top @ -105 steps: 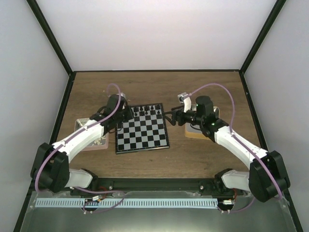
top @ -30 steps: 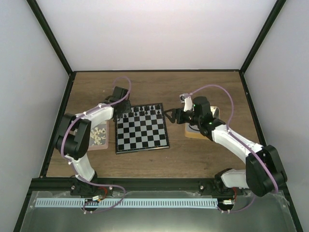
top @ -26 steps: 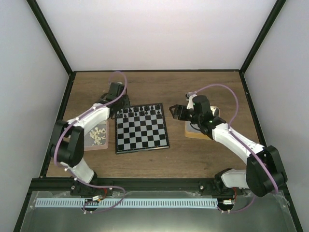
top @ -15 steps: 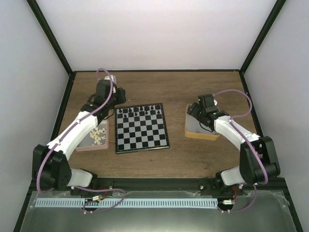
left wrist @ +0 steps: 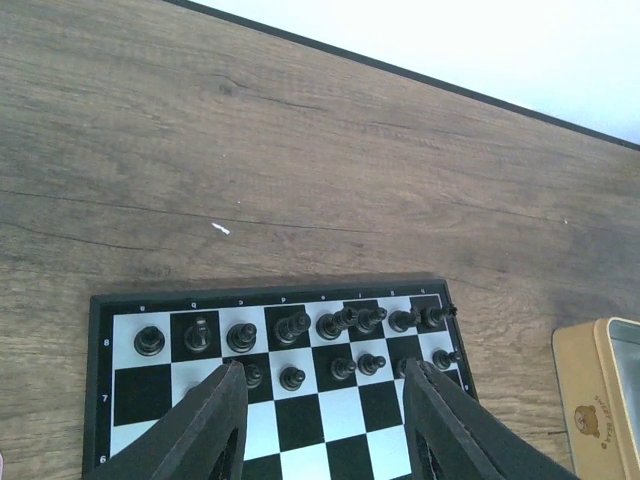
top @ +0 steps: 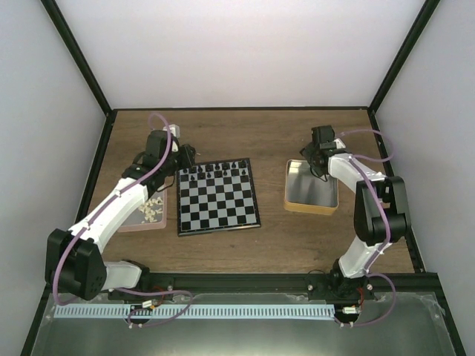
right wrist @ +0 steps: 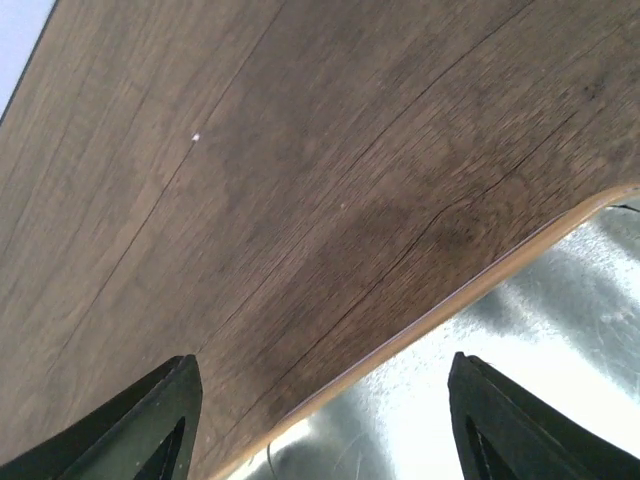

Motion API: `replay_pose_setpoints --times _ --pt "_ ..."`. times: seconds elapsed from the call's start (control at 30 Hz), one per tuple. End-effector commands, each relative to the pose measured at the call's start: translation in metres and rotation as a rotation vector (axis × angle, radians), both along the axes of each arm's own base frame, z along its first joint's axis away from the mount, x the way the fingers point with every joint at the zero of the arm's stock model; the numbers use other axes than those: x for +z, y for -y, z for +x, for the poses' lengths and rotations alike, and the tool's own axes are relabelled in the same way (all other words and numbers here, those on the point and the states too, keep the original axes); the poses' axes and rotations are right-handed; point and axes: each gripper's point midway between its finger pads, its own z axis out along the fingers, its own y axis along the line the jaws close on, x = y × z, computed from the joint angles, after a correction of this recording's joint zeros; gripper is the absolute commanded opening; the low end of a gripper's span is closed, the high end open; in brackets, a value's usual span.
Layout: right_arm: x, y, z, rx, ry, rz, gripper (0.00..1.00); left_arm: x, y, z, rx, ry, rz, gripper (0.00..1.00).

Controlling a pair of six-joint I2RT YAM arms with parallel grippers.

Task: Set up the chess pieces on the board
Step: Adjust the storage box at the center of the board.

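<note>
The board [top: 219, 208] lies flat in the middle of the table. Black chess pieces [top: 215, 172] stand in its two far rows. In the left wrist view the board [left wrist: 335, 412] shows below with the pieces [left wrist: 292, 326] lined up in those rows. My left gripper [top: 181, 157] is open and empty, hovering just off the board's far left corner; it shows open in its wrist view [left wrist: 325, 430]. My right gripper [top: 320, 157] is open and empty above the far edge of the metal tin [top: 312, 191], as its wrist view [right wrist: 325, 430] shows.
A pink tray [top: 130, 219] with several pale pieces lies left of the board. The tin's rim and shiny floor [right wrist: 560, 340] fill the lower right of the right wrist view. The tin's corner [left wrist: 600, 395] shows in the left wrist view. Black frame posts edge the table.
Both grippers have drawn away from the board. The left one moved back and left past the far left corner. The right one swung right to the tin's far edge.
</note>
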Motion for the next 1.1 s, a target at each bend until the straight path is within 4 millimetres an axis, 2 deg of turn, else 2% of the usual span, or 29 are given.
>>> replay_pose_setpoints --times 0.0,0.3,0.47,0.6,0.73,0.83,1.07 --pt "-0.006 0.016 0.008 -0.076 -0.018 -0.023 0.63 0.000 0.000 -0.004 -0.012 0.000 -0.006 0.46" --pt "-0.023 0.011 0.010 0.002 -0.039 -0.038 0.32 0.002 0.000 -0.005 -0.017 0.004 -0.004 0.46" --pt "-0.028 0.001 0.010 0.086 -0.042 -0.032 0.28 0.003 -0.001 -0.005 -0.016 0.008 -0.002 0.46" --pt "-0.032 -0.010 0.006 0.166 -0.047 -0.015 0.19 0.000 0.000 -0.005 -0.016 0.001 0.001 0.46" --pt "-0.031 -0.022 0.000 0.265 -0.046 -0.003 0.18 -0.004 0.000 -0.004 -0.019 -0.007 0.002 0.46" --pt "-0.031 -0.035 -0.008 0.344 -0.057 0.005 0.21 -0.007 0.002 -0.003 -0.026 -0.013 0.004 0.46" --pt "-0.031 -0.082 -0.034 0.577 -0.064 0.026 0.19 -0.011 0.004 -0.003 -0.034 -0.024 0.001 0.46"
